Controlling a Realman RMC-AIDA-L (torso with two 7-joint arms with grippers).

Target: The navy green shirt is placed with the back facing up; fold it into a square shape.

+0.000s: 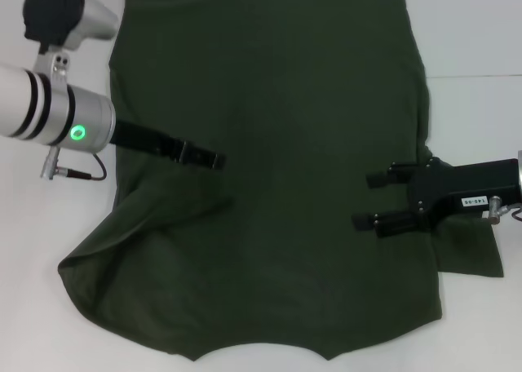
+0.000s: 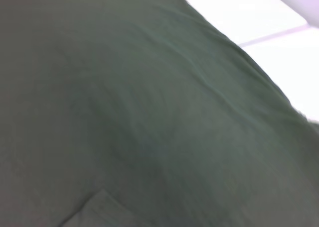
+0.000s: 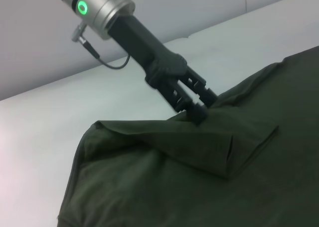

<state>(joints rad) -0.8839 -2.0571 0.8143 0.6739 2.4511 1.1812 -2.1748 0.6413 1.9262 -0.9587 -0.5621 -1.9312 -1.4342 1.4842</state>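
The navy green shirt (image 1: 285,103) lies spread on the white table, filling most of the head view. Its left sleeve is folded inward, and the flap (image 3: 234,147) lies on the body. My left gripper (image 1: 216,161) reaches in from the left and is open above the shirt (image 3: 164,187) at the flap's edge; the right wrist view shows this left gripper (image 3: 199,111) holding nothing. My right gripper (image 1: 362,200) stands open above the shirt's right side, with nothing between its fingers. The right sleeve (image 1: 471,258) lies flat beside it. Dark green cloth (image 2: 149,112) almost fills the left wrist view.
The white table (image 1: 473,29) shows bare to the right of and behind the shirt, and also at the left (image 3: 75,102). The sleeve at the near left corner (image 1: 90,282) is folded inward.
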